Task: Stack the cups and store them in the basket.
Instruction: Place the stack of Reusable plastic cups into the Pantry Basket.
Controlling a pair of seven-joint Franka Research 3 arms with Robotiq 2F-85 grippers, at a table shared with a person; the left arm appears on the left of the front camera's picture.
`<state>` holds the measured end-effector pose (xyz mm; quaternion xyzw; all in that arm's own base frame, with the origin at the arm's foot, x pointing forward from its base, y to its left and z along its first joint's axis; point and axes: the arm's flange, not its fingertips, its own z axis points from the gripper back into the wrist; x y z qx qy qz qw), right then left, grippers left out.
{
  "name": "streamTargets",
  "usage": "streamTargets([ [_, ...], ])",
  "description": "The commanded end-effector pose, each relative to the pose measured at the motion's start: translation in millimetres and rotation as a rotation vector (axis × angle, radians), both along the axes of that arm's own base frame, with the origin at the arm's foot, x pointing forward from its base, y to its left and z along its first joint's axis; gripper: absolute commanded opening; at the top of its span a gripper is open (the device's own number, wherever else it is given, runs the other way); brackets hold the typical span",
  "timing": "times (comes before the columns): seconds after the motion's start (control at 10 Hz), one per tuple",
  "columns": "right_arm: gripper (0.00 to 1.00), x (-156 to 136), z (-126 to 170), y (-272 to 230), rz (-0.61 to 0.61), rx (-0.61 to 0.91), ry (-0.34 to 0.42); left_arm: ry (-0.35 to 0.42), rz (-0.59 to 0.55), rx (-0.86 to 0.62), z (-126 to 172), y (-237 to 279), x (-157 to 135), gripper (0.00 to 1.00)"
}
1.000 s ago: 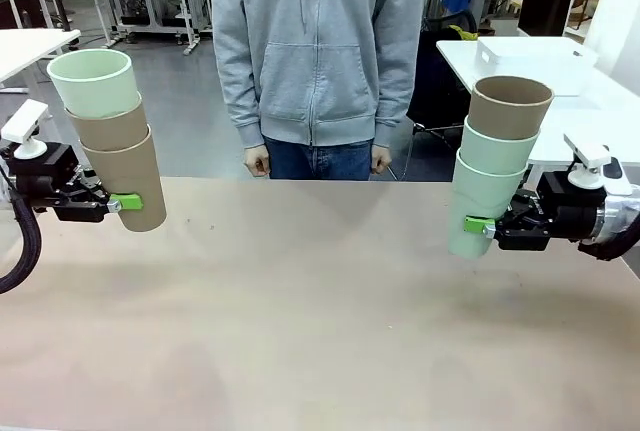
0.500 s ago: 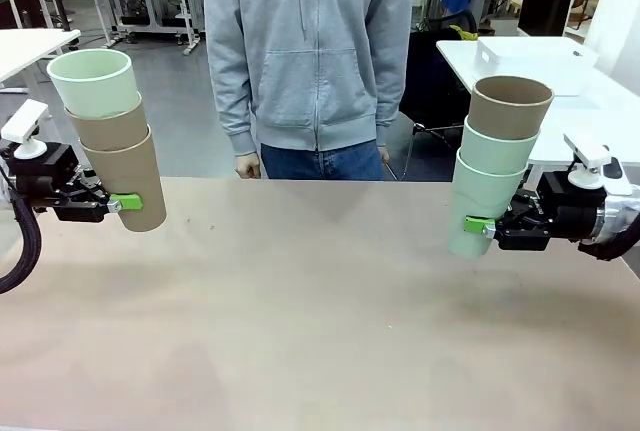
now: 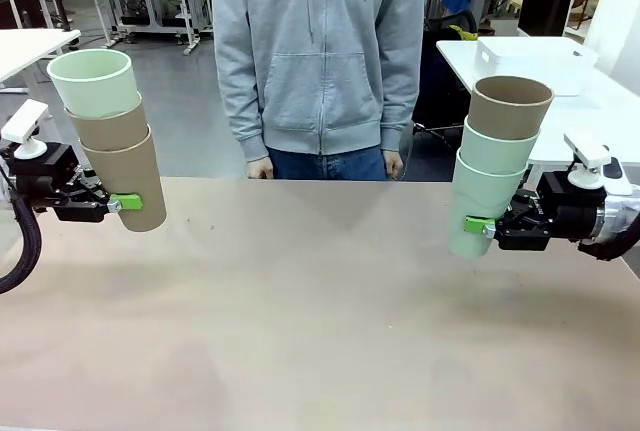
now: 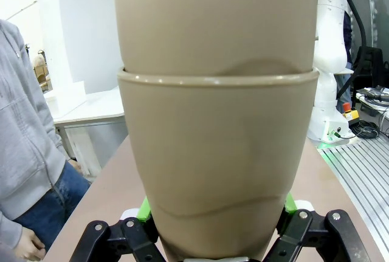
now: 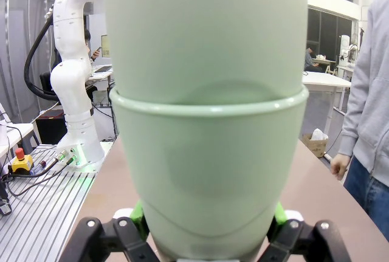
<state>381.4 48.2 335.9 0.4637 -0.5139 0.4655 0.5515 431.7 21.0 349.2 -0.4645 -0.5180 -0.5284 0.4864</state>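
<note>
While the left pincer [image 3: 128,202] is clamped on the bottom tan cup of a three-cup stack [image 3: 110,141], its green pads [image 4: 143,208] press on both sides of that cup's lower wall, as the left wrist view shows. This stack runs tan, tan, then mint green on top, and it leans with its mouth toward the robot's left. It hangs over the left edge of the counter [image 3: 320,311]. The right pincer [image 3: 478,224] is likewise closed tight on the lowest mint cup of a second stack [image 3: 500,161], which runs mint, mint, then tan on top. Its pads [image 5: 137,213] hug the cup near its base. That stack tilts slightly toward the robot's right and hangs over the counter's right side. Between the two stacks the counter's brown top lies bare and wide. A person in a grey hoodie [image 3: 318,51] stands at the far edge, with hands [image 3: 260,167] hanging just behind it. The basket [image 3: 525,56] sits well apart on a white table beyond the counter's far right corner.
</note>
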Motion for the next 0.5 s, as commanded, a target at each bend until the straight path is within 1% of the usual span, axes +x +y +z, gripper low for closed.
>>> streamTargets([
  [0.0, 0.84, 0.8, 3.1, -1.1, -0.004, 0.002, -0.007, -0.009, -0.004, -0.004, 4.5, -0.5, -0.8, 0.84],
  [0.4, 0.84, 0.8, 3.1, -1.1, -0.004, 0.002, -0.007, -0.009, -0.004, -0.004, 4.5, -0.5, -0.8, 0.84],
])
